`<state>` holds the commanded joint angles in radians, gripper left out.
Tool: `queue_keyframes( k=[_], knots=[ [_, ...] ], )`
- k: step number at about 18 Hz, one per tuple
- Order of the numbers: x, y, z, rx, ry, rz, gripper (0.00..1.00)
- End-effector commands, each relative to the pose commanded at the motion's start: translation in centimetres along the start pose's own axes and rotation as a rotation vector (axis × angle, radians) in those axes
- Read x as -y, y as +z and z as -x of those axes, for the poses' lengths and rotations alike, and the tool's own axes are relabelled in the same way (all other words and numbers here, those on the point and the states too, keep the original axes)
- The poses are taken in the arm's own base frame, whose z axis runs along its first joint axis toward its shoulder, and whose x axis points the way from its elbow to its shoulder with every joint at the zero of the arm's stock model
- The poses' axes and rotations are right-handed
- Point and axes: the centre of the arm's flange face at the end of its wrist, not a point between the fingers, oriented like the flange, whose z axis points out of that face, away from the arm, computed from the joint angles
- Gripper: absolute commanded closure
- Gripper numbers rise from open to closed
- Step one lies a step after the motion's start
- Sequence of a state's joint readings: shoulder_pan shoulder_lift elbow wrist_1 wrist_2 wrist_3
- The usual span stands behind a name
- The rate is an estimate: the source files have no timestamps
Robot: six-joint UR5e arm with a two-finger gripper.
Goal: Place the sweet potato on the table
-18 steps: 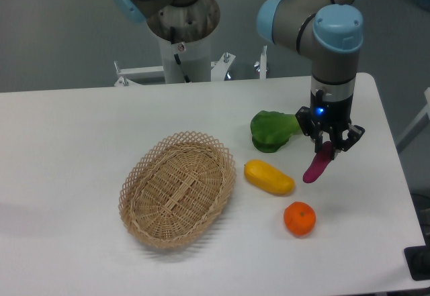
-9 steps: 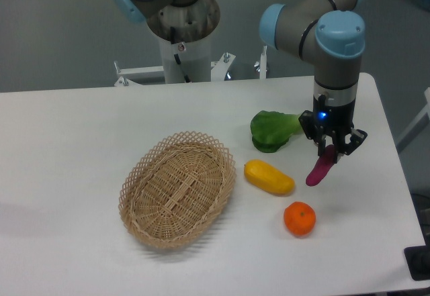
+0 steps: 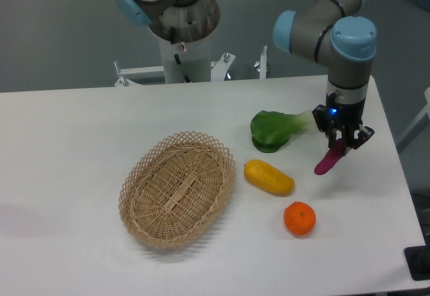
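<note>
Half done, by your view: gripper [image 3: 344, 143] clenched on the sweet potato [image 3: 329, 160], hanging tilted near the table's [image 3: 80, 128] right edge, apparently not yet resting on it. Left for you: lower, let go.

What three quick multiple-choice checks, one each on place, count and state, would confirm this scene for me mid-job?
1. Where is the sweet potato?
A. in the wicker basket
B. in the hand, right of the yellow vegetable
C. flat beside the orange

2. How many items lie inside the wicker basket?
A. none
B. one
C. two

3. What is the hand doing?
A. open above the orange
B. shut on nothing
C. shut on the sweet potato

Key: 1 B, it hangs tilted from the fingers, right of the yellow vegetable. 2 A, only bare weave shows. 3 C, the fingers clamp its upper end, above the orange.
</note>
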<state>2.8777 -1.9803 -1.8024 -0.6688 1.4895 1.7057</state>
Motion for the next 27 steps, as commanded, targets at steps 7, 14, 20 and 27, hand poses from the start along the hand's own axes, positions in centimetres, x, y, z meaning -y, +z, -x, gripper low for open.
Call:
queue_keyframes(
  k=[7,14,20,27],
  knots=[
    [-1.8,3.1,-1.4,-0.032,0.018,0.003,0.68],
    [-1.5,3.9,-2.8,-0.062,0.003,-0.004,0.66],
    [-1.7,2.8,-1.2,-0.026,0.008,0.002,0.00],
    [-1.4,0.5,0.0,0.020,-0.043,0.010,0.00]
  ],
)
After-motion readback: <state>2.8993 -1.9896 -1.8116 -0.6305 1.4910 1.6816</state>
